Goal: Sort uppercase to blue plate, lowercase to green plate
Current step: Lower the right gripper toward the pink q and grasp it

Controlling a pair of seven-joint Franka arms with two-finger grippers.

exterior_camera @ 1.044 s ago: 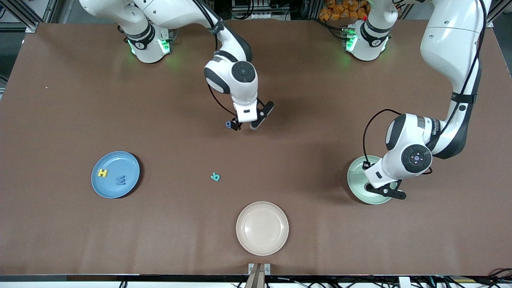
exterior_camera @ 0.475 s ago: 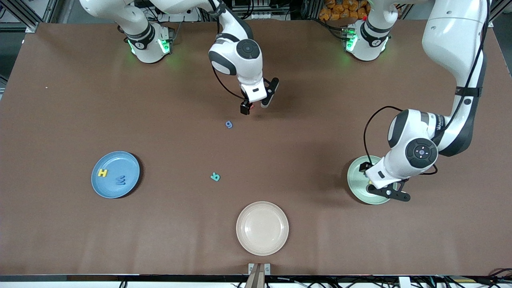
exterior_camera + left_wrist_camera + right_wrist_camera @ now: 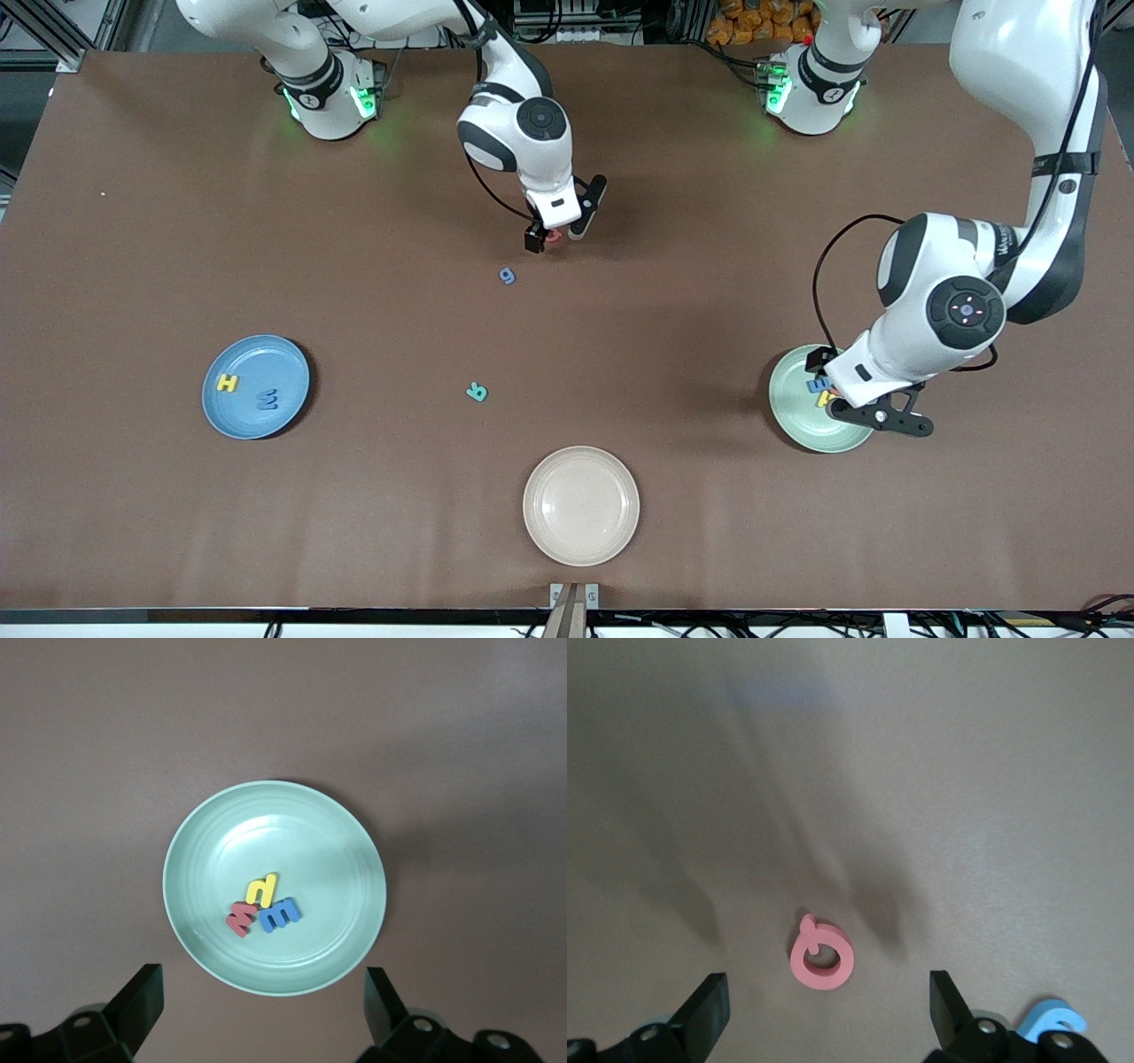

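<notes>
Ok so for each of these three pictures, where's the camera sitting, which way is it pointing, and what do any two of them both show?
Front view: high across the table, facing both arms' bases; shows both arms, blue plate, cream plate.
Left wrist view: on the left wrist, looking down on the green plate; left gripper open at the edge.
Right wrist view: on the right wrist, looking down on the red Q; right gripper open.
Shared: front and left wrist views both show the green plate.

Both the left end effector (image 3: 877,413) and right end effector (image 3: 556,232) hang open.
</notes>
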